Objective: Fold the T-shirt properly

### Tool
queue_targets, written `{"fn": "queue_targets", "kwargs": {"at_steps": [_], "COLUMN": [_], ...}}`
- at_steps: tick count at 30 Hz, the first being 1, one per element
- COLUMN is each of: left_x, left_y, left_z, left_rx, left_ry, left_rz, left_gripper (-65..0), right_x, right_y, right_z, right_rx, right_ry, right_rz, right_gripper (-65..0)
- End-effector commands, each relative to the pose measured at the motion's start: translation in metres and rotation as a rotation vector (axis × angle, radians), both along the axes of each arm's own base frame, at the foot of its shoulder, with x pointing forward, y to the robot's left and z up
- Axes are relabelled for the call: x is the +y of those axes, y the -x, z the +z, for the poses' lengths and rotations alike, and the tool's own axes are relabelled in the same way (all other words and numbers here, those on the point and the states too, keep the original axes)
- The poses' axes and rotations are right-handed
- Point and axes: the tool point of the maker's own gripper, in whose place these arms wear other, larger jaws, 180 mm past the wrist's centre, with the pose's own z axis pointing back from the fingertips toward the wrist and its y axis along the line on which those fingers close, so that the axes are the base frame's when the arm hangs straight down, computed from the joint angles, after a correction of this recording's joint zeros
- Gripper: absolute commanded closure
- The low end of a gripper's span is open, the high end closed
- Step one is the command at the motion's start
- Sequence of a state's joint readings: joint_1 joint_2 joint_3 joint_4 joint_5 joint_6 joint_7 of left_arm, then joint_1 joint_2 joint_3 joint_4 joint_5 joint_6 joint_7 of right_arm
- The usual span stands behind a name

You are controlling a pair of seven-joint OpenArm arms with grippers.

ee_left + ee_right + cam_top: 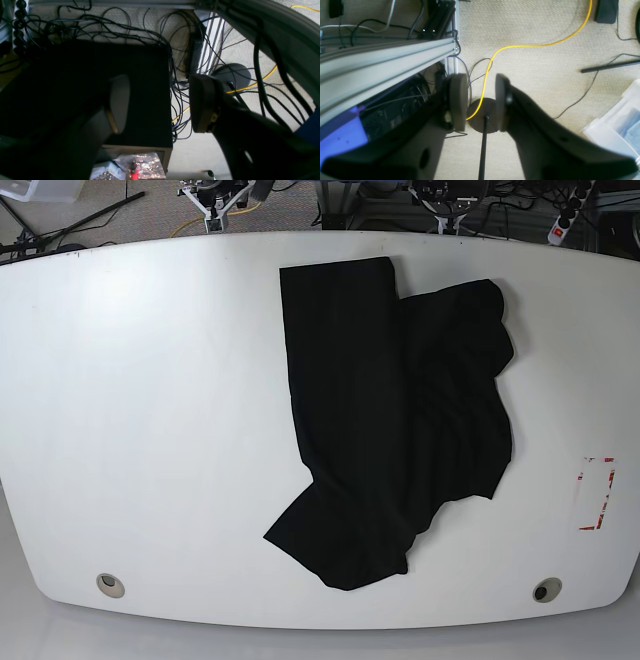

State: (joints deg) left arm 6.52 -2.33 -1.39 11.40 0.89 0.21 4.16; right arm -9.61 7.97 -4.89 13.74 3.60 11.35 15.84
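Note:
The black T-shirt (380, 400) lies on the white table (150, 400), right of centre in the base view. It is partly folded, with a long panel laid over its left side and a loose corner near the front edge. No print shows. Both arms are pulled back beyond the table's far edge. My left gripper (160, 105) hangs open over the floor and a black box, nothing between its fingers (202, 105). My right gripper (480, 100) is also open and empty, with a narrower gap between its pads (458, 100). The shirt shows in neither wrist view.
A red-and-white marking (597, 493) sits near the table's right edge, and two round grommets (110, 584) sit near the front. Off the table lie tangled cables, a yellow cable (520, 46), an aluminium frame rail (382, 57) and a round stand base (482, 115).

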Motion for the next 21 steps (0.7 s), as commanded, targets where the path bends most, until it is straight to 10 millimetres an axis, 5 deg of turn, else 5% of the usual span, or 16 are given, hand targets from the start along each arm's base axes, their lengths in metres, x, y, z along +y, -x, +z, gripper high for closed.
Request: {"fn": "queue_targets", "kwargs": {"at_steps": [1,3,21], "left_x": [0.024,0.008,0.007], "left_y": [-0.012,0.002,0.007], "left_z": [0.004,0.001,0.001], "left_rx": [-0.119,-0.009,-0.028], "left_ry": [-0.043,-0.016,-0.016], "left_rz": [-0.009,-0.009,-0.002], "left_gripper": [-33.7,-35.0,-34.9], "right_x": [-0.005,0.009,0.016], "right_y": [0.014,-0.011,-0.012], "right_z": [0.002,0.0,0.0], "right_rx": [0.006,-0.017,-0.023], "right_ry": [0.01,-0.01,-0.021], "right_rz": [0.003,0.002,0.002], "right_gripper": [-19.7,-18.5,-18.1]}}
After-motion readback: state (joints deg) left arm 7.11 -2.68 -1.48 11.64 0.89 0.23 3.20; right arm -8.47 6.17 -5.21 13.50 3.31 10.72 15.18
